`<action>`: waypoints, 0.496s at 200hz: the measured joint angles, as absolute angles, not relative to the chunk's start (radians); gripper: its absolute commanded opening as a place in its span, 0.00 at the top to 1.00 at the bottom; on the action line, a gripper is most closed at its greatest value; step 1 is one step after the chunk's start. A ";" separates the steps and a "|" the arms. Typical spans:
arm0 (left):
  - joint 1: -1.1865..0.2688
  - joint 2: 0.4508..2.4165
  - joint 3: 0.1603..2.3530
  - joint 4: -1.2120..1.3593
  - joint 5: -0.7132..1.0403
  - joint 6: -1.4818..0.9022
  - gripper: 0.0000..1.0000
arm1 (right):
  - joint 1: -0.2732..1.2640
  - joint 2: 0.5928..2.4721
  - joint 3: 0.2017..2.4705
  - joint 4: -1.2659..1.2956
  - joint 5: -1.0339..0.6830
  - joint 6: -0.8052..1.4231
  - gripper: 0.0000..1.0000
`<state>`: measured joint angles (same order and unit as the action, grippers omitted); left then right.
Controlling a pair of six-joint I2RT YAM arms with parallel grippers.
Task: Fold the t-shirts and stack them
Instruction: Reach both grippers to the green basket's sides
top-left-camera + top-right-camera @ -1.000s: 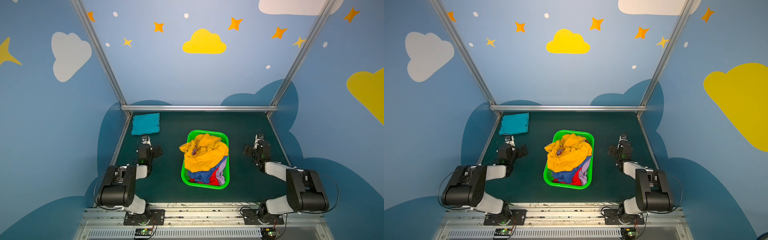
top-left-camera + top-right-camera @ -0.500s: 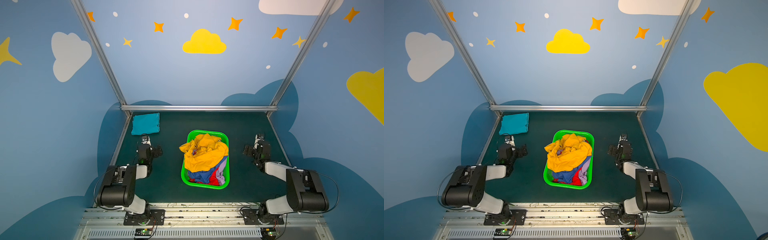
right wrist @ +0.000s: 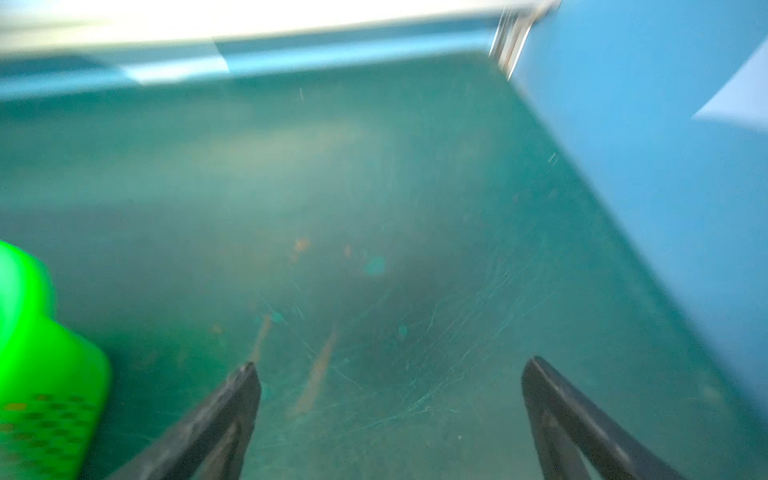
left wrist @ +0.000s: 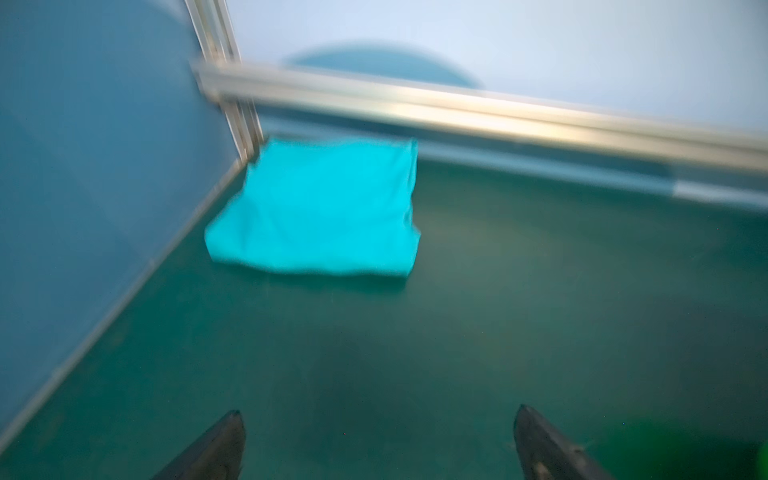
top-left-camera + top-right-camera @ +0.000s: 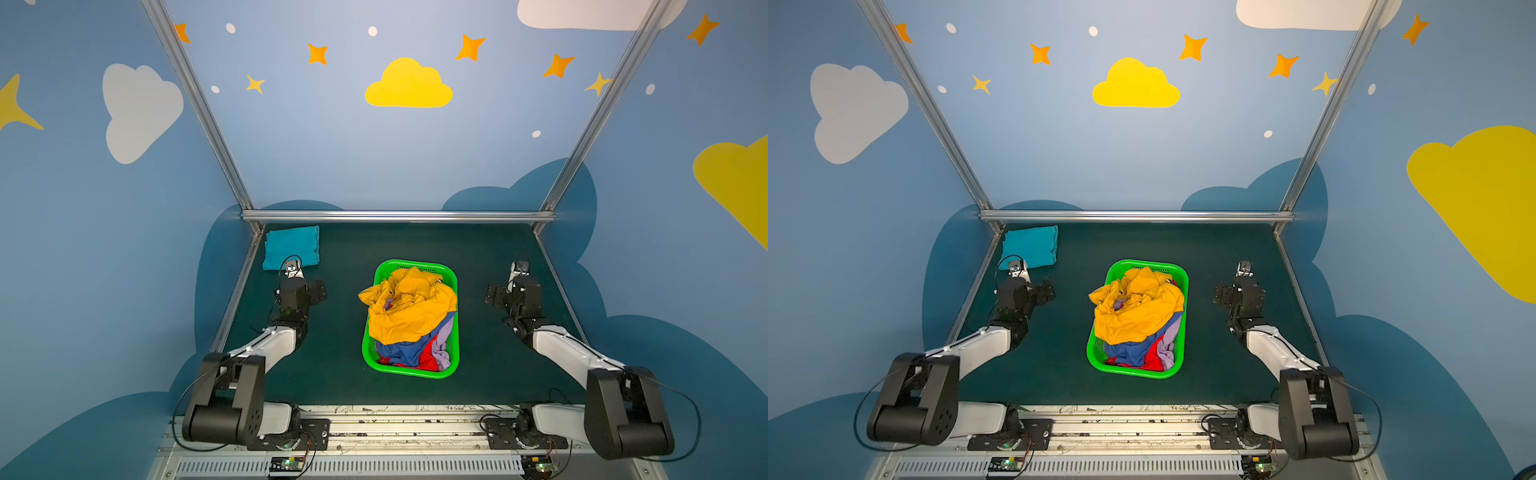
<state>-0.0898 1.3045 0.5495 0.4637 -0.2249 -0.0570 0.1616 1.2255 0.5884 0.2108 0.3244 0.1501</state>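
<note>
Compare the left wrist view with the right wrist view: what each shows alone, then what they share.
Left wrist only: the folded teal t-shirt in the corner by the frame post.
Right wrist only: the green basket's perforated wall and scratches on the mat; the left wrist has just a green smear at its edge.
Both: dark green mat, blue wall, metal rail, and open, empty fingers of the left gripper and right gripper.

Both top views are bright, evenly lit, sharp. Wrist views are blurred; soft shadow darkens the dark green table mat point(image 4: 540, 291) just ahead of the left gripper point(image 4: 378, 415) and right gripper point(image 3: 388, 365).
</note>
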 measured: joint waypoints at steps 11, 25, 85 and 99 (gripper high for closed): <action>-0.113 1.247 0.580 0.415 -0.260 -0.075 0.00 | 0.187 1.173 0.614 0.157 0.349 0.172 0.01; -0.138 1.177 0.635 0.323 -0.313 -0.139 0.00 | 0.223 1.111 0.651 0.083 0.376 0.190 0.01; -0.136 0.927 0.991 -0.493 -0.712 -0.871 0.00 | 0.463 0.921 0.727 -0.187 0.384 0.258 0.01; -0.134 0.810 0.942 -0.521 -0.669 -0.872 0.04 | 0.505 0.916 0.728 -0.237 0.380 0.301 0.01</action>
<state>-0.1341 0.8104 0.9417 -0.5213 -0.6685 -0.8722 0.5049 0.9161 0.7284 -0.2371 0.3801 0.3012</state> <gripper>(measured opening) 0.989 0.985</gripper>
